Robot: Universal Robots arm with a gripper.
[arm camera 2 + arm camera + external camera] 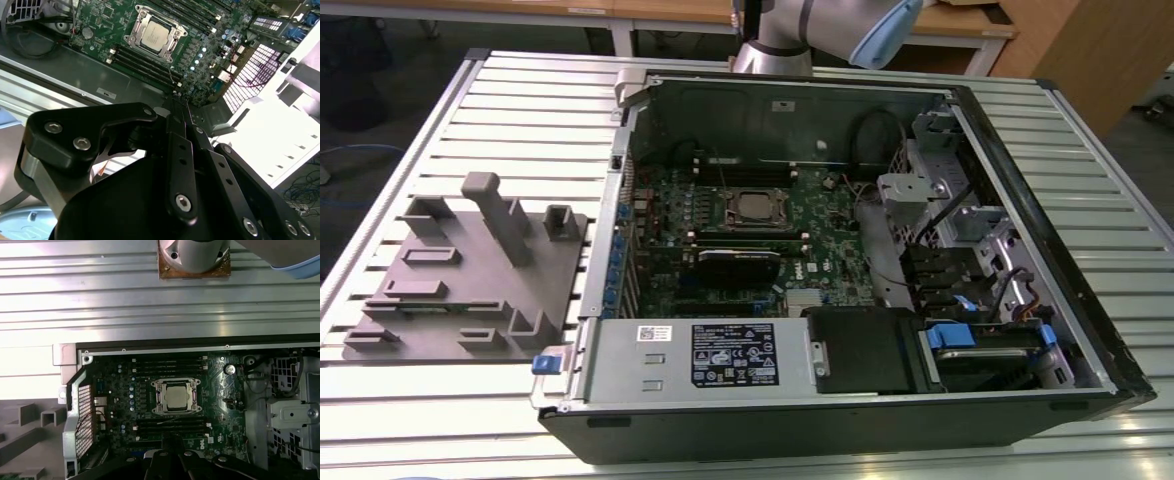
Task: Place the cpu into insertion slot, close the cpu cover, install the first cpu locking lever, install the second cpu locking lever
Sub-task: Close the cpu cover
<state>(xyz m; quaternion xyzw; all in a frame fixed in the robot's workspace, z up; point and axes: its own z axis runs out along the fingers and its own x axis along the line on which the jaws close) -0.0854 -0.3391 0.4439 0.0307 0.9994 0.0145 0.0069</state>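
Note:
The cpu (750,207) (154,36) (176,396), a dull silver square, lies in the insertion slot (749,190) on the green board inside the open computer case. The cpu cover (136,35) (159,396), a silvery frame, lies flat around the chip, which shows through its window. One thin metal lever stands raised at the socket's left side; whether the other is hooked I cannot tell. My gripper (175,100) (172,439) hangs well above the case, apart from the socket, its black fingers (192,131) shut together with nothing between them.
The case (854,420) lies open on a slatted metal table (520,100). A grey fixture (467,270) with upright blocks stands at the exterior view's left. A power supply (707,355), a black card (740,265) and a drive cage (921,200) surround the socket. The arm's base (774,45) stands behind the case.

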